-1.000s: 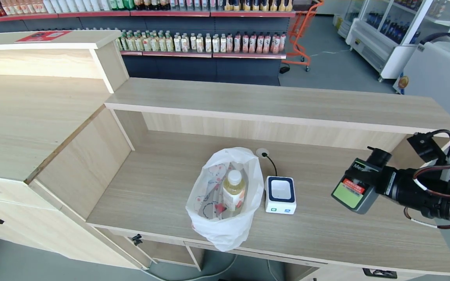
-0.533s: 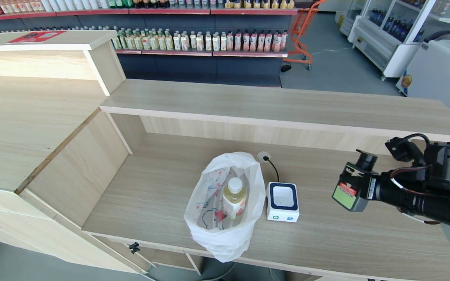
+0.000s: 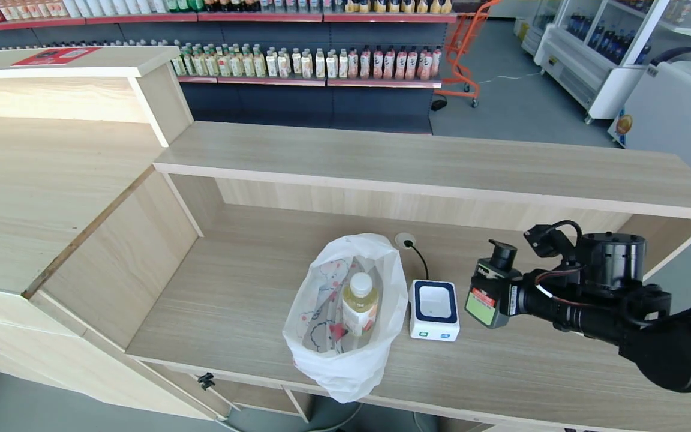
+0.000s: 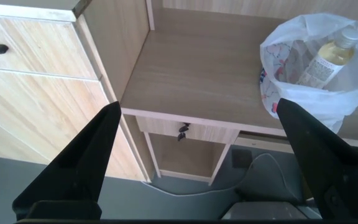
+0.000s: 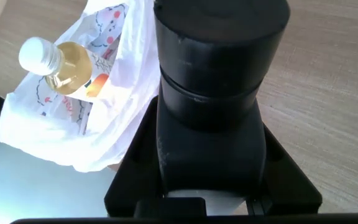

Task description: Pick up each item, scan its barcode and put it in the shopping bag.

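Right end effector (image 3: 514, 299): clenched on a dark bottle with a black cap and a green-and-red label (image 3: 489, 289), cap uppermost, label turned towards the bench's front edge.
Held bottle, place: over the light wooden bench (image 3: 243, 288), just right of the white square scanner box with a dark blue window frame (image 3: 433, 309). Whether the bottle and the scanner touch cannot be told.
Left end effector (image 4: 197, 104): released, its two dark fingers (image 4: 73, 180) spread wide with nothing between them, hanging out in front of the bench's front edge, towards its left end.
Shopping bag: the white plastic shopping bag (image 3: 336, 367) stands open near the front edge, just left of the scanner, its lower part drooping over that edge.
In the bag: a clear bottle of yellow drink with a white cap (image 3: 359, 303), upright.
Cable: a black cable (image 3: 419, 256) runs from the scanner back to a round hole in the bench.
Change: in the last half second the right arm has carried the dark bottle leftwards, from over the bench's right part to beside the scanner. The bag, the drink bottle and the scanner lie as they did.
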### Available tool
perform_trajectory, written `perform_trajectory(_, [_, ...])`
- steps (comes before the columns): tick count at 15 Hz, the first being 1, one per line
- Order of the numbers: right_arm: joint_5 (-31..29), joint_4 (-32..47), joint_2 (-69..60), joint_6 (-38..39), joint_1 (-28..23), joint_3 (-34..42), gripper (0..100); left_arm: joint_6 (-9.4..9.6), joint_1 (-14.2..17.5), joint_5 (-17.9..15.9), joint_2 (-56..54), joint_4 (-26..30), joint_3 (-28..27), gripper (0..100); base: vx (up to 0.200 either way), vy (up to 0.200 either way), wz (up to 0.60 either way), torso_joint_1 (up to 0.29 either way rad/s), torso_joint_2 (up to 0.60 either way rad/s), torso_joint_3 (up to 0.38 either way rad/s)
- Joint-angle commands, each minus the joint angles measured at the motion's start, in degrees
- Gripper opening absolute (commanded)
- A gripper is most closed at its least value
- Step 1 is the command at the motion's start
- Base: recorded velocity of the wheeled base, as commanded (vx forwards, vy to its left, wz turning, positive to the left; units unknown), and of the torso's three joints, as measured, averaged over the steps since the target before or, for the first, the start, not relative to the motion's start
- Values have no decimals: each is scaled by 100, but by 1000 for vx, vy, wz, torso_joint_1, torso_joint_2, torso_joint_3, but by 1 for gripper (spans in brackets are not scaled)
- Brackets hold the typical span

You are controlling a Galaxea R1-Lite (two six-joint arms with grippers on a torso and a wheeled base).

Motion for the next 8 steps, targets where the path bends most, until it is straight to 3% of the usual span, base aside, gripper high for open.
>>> perform_trajectory(1, [-7,-187,701,-177,63,-205,0,-1,0,0,-2,0,0,100,0,0,0,0,0,0])
perform_trajectory(8, [72,-205,1228,-71,72,-838,0,-1,0,0,-2,0,0,100,0,0,0,0,0,0])
